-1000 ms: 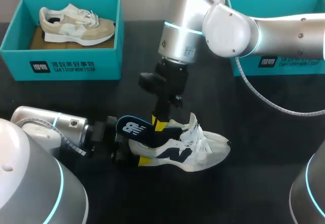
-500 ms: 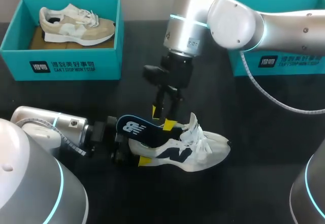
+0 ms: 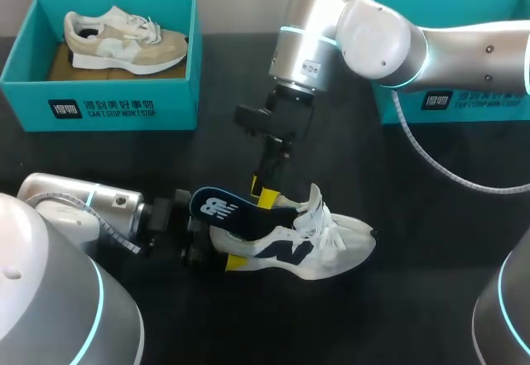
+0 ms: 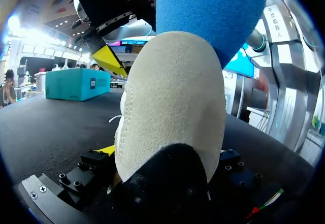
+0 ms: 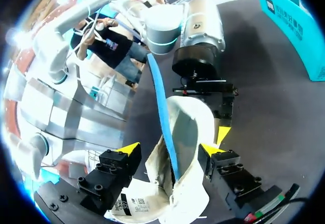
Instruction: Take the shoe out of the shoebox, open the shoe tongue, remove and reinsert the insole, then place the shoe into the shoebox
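Blue foam insole, probably light and floppy, juts from the soft white shoe at the counter's lower centre, heel clamped by the left tool, while the right tool hangs spread above, best pinching its raised edge.

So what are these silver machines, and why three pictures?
Two robot arms at a black table. One picture looks down from above; the two round ones come from a camera on each wrist. The left arm has its jaws gripping the heel of a white shoe on the table, its dark blue insole sticking up out of it. The right arm hangs above, jaws open either side of the insole. A teal shoebox holds a beige shoe; another teal box sits partly hidden by the right arm.
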